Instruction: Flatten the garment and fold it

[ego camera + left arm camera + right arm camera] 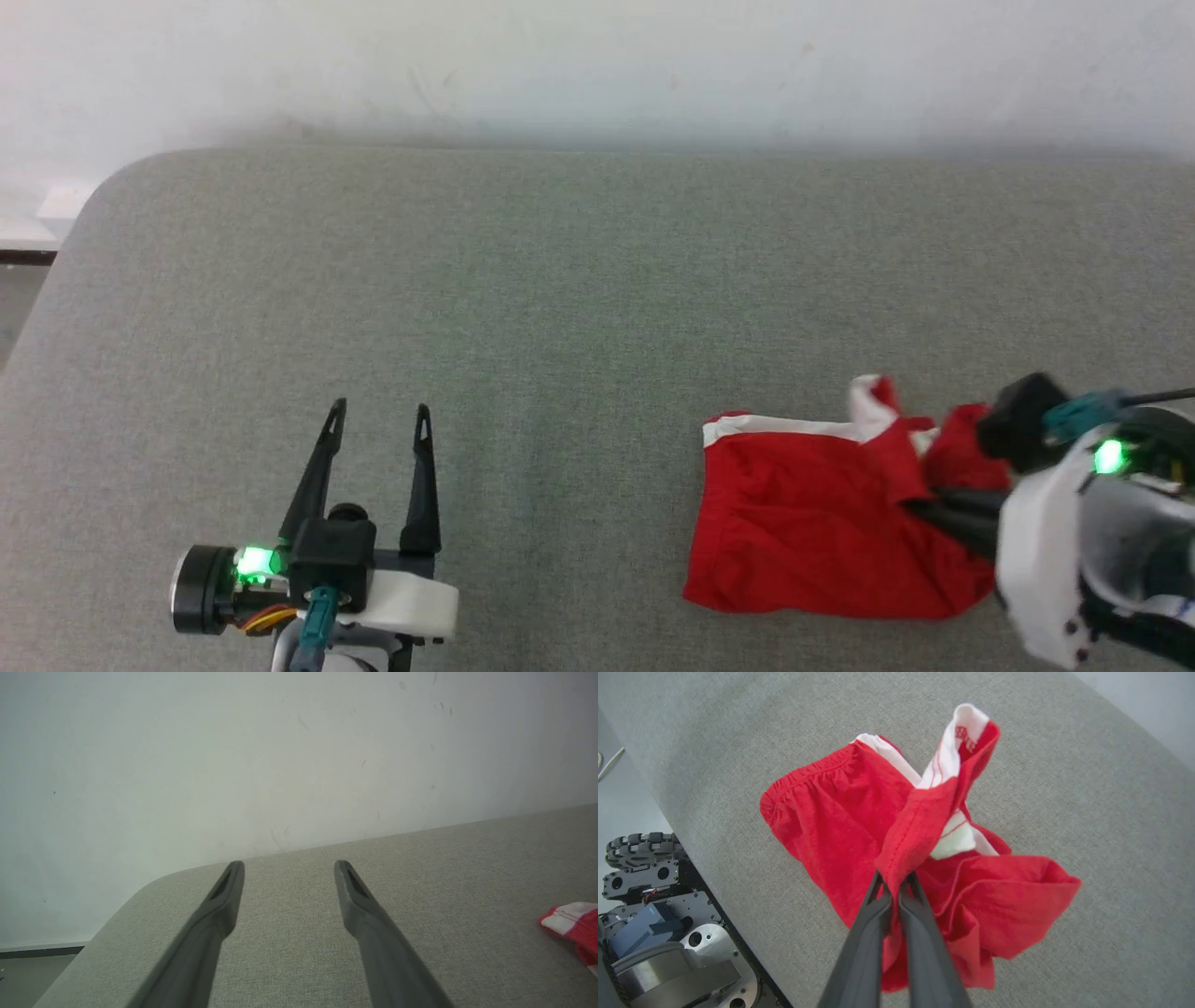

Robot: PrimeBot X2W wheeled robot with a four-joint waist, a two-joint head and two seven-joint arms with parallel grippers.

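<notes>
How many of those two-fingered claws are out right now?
2. The left gripper stands open and empty at the lower left of the head view; the right gripper is shut on the red shorts at the right.

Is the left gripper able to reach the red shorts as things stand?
Probably yes: nothing stands on the grey surface between the open left gripper and the shorts; the right gripper pinches their other side.

Left hand (381, 408) spread wide, right hand (895, 882) clamped
</notes>
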